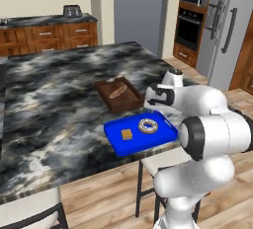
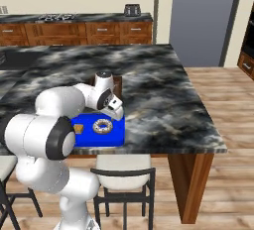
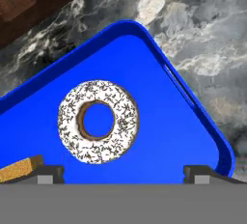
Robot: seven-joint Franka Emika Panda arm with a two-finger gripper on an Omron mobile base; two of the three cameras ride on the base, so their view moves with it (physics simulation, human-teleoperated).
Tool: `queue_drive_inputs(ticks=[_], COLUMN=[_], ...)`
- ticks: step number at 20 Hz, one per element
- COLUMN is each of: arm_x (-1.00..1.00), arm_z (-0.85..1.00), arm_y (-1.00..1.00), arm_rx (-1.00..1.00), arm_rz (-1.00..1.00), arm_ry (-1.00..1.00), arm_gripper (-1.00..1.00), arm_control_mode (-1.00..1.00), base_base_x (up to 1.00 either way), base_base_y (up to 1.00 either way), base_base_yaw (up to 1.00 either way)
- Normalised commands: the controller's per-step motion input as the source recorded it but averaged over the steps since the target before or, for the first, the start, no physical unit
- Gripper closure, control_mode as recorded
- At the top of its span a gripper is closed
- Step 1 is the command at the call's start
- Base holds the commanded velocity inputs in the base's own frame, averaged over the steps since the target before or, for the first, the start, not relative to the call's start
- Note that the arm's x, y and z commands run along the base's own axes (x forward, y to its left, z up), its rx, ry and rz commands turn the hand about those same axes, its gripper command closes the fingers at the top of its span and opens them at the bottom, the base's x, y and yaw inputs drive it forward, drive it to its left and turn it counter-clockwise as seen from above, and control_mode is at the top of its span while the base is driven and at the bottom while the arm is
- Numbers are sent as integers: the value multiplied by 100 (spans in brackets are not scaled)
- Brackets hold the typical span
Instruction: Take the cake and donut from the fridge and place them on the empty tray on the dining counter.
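The donut [image 3: 98, 121] lies flat on the blue tray [image 3: 159, 136], and in the hand view it sits between the two finger tips [image 3: 46, 174] and a little beyond them, touched by neither. The gripper [image 3: 123, 175] hangs above the tray with its jaws spread wide, wider than the donut, and holds nothing. The cake [image 3: 19, 169] shows at the lower left of the hand view, just beside the left finger tip and apart from the donut.

From the left base view, the donut [image 1: 148, 125] rests toward the right half of the tray [image 1: 116, 134], with the cake [image 1: 127, 134] to its left, the two near each other but not touching. The tray sits at the near edge of the dining counter [image 1: 54, 99], just in front of a brown wooden tray [image 1: 120, 95] that holds a bread loaf [image 1: 117, 93]. The fridge [image 1: 230, 30] stands well apart at the far right.

In the right base view, the gripper [image 2: 115, 109] hovers above the donut [image 2: 102, 126], at the back edge of the tray [image 2: 117, 134].
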Motion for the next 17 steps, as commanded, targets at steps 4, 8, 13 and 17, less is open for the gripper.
queue_drive_inputs(ticks=[4, 8, 13, 17], arm_x=[-100, -100, -100, -100], arm_z=[100, 100, 100, 100], arm_y=[-1, -6, -13, -2], arm_rx=[1, 0, 0, -1], arm_rz=[14, 7, 4, 2], arm_ry=[-6, 0, 2, -6], arm_gripper=[-100, -100, -100, -100], arm_control_mode=[-100, -100, -100, -100], base_base_x=[0, 0, 0, 0], base_base_y=[0, 0, 0, 0], base_base_yaw=[0, 0, 0, 0])
